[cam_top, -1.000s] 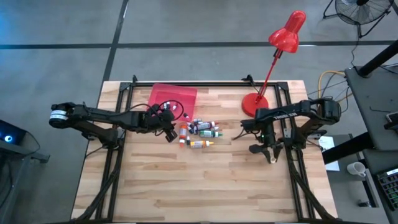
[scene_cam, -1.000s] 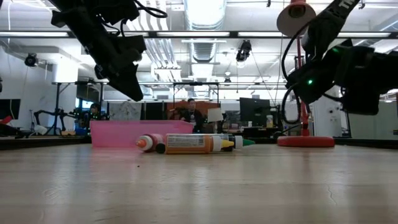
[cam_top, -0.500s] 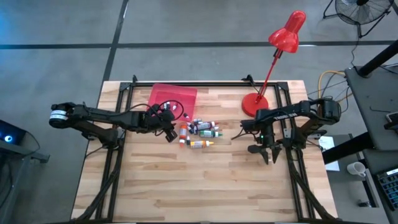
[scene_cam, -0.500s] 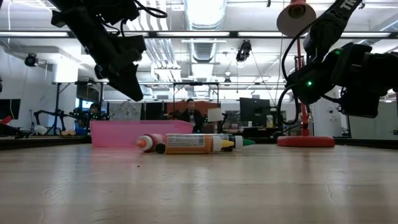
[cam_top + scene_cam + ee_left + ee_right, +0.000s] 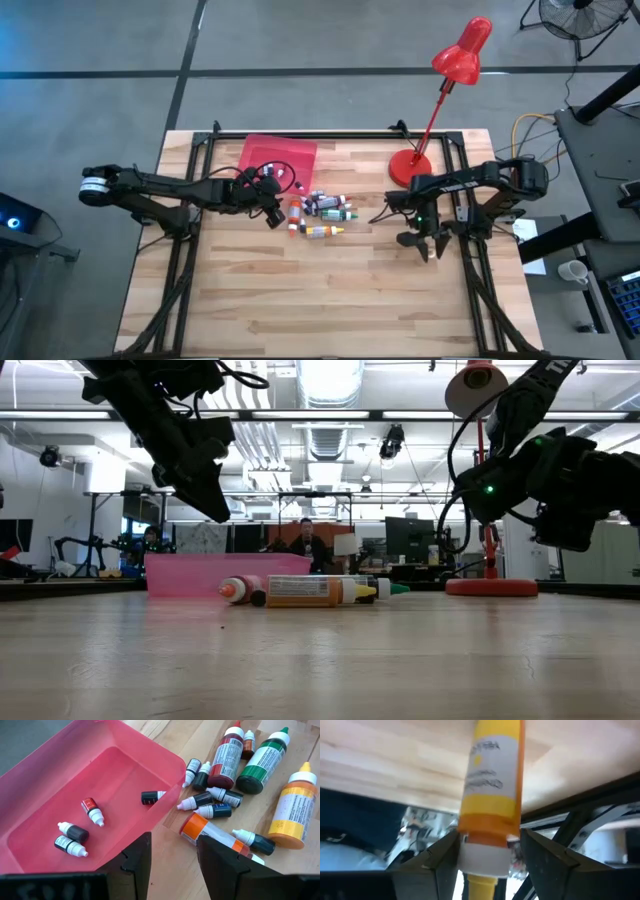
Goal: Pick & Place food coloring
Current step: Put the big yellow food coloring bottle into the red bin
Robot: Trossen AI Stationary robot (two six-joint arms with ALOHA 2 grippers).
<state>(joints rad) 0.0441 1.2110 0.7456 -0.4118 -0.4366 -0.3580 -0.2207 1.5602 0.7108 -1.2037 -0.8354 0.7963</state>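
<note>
The food coloring lies as a pile of small dropper bottles and a few larger bottles point(image 5: 320, 210) on their sides on the wood, next to the pink tray point(image 5: 277, 155). Several small bottles point(image 5: 75, 835) lie inside the tray point(image 5: 30, 785). My left gripper point(image 5: 172, 865) hangs open above the tray's rim and the pile's edge, touching nothing point(image 5: 272, 215). My right gripper point(image 5: 425, 245) is near the table's right edge, part open around a yellow bottle point(image 5: 492, 775) with an orange band and a white cap. My right gripper has the yellow bottle's cap end point(image 5: 487, 852) between its two fingers, one finger point(image 5: 437, 857) on each side of the white cap and orange band. The bottle lies along the fingers, its body pointing away from the wrist. It is up off the table.
A red desk lamp stands on its round base point(image 5: 410, 165) at the far right, close behind my right arm. Black frame rails point(image 5: 470, 270) run along the table's sides. Bare wood point(image 5: 320, 300) fills the near half of the table.
My right gripper has turned and tipped a little in place, with the yellow bottle still between its fingers. My left arm and the pile have kept still.
</note>
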